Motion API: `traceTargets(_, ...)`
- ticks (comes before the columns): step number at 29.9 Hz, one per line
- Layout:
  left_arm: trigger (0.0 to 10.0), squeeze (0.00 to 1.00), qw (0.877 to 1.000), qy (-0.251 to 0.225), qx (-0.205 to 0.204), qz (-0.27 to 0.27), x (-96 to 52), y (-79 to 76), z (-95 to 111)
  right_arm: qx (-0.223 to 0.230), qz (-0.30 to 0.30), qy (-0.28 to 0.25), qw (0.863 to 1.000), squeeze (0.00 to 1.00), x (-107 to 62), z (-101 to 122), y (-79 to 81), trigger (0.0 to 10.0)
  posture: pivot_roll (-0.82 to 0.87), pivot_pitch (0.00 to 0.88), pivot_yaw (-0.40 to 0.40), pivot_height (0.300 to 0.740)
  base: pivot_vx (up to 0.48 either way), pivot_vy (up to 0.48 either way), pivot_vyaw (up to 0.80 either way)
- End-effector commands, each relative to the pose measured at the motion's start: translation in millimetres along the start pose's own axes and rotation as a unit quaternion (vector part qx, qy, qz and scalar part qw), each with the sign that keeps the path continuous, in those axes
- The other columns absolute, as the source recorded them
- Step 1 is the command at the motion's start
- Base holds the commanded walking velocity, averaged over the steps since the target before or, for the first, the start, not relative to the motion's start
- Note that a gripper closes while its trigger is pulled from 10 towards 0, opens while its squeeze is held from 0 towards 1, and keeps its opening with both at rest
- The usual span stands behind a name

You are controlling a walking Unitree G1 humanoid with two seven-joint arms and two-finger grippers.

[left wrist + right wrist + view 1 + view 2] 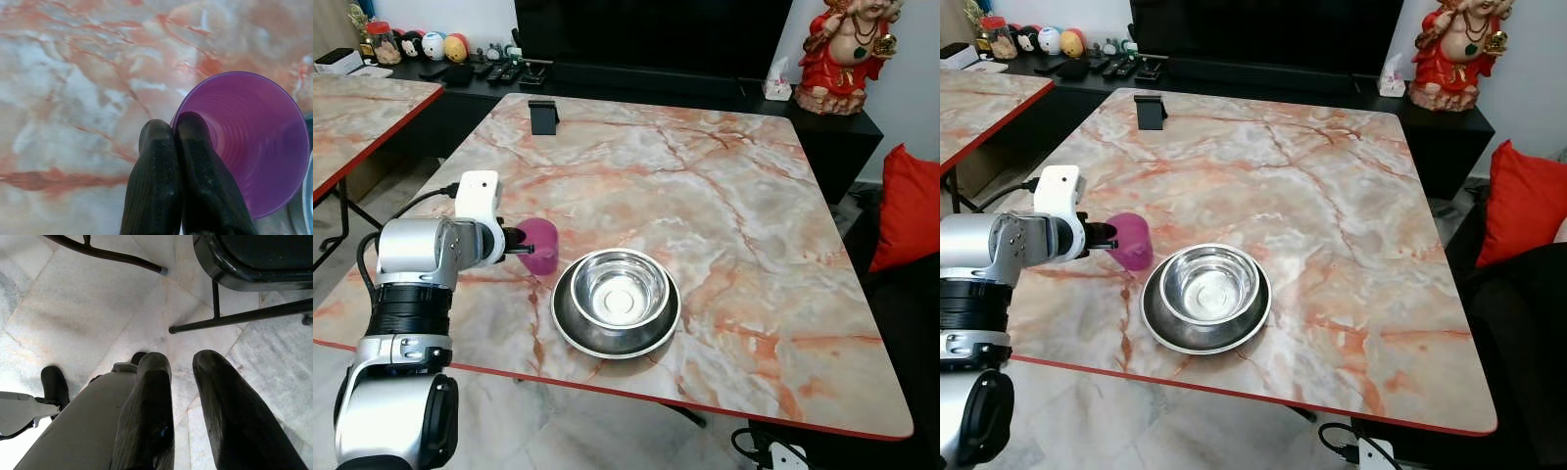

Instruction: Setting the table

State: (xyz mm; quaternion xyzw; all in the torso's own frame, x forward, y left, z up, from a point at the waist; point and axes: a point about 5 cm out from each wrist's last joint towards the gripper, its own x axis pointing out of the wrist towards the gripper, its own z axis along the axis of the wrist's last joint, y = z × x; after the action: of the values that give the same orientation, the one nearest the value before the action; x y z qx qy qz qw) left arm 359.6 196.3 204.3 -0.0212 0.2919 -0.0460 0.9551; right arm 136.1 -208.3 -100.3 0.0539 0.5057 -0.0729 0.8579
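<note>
The left gripper (173,132) pinches the near rim of the tilted purple plastic cup (540,245), just left of the round steel bowl (618,291).

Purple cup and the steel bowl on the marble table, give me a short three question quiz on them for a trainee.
1. True or false: the left gripper pinches the rim of the purple cup.
2. The steel bowl sits in: A) a steel plate, B) a basket, C) the cup.
3. Fill in: the cup is to the bowl's ____ on the table.

Key: 1 true. 2 A. 3 left.
</note>
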Motion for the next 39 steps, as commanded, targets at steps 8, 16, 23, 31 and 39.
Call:
traceTargets(8, 10.0, 0.0, 1.0, 0.0, 0.0, 0.001, -4.4, -0.8, -1.7, 0.007, -0.005, 0.003, 1.0, 0.0, -0.5, -1.8, -2.6, 10.0, 0.13, 0.0, -0.034, 0.727, 0.0, 0.0, 0.0)
traceTargets(16, 10.0, 0.0, 1.0, -0.002, 0.006, 0.007, -4.7, -0.8, -2.4, 0.006, -0.004, 0.003, 1.0, 0.0, -0.5, -2.0, -2.3, 10.0, 0.13, 0.0, -0.033, 0.727, 0.0, 0.0, 0.0)
traceTargets(23, 10.0, 0.0, 1.0, -0.005, 0.008, 0.009, -4.7, -1.3, -1.7, 0.008, -0.004, 0.003, 1.0, 0.0, -0.6, -2.4, -2.1, 10.0, 0.13, 0.0, -0.03, 0.727, 0.0, 0.0, 0.0)
traceTargets(31, 10.0, 0.74, 1.0, -0.01, 0.011, 0.011, -4.4, -1.8, -0.5, 0.009, -0.004, 0.004, 1.0, 0.0, -0.6, -3.0, -1.7, 10.0, 0.12, 0.0, -0.026, 0.727, 0.0, 0.0, 0.0)
traceTargets(39, 10.0, 0.67, 1.0, -0.015, 0.014, 0.014, -4.0, -0.1, 0.3, 0.01, -0.004, 0.004, 1.0, 0.0, -0.6, -3.1, -1.5, 10.0, 0.12, 0.0, -0.025, 0.727, 0.0, 0.0, 0.0)
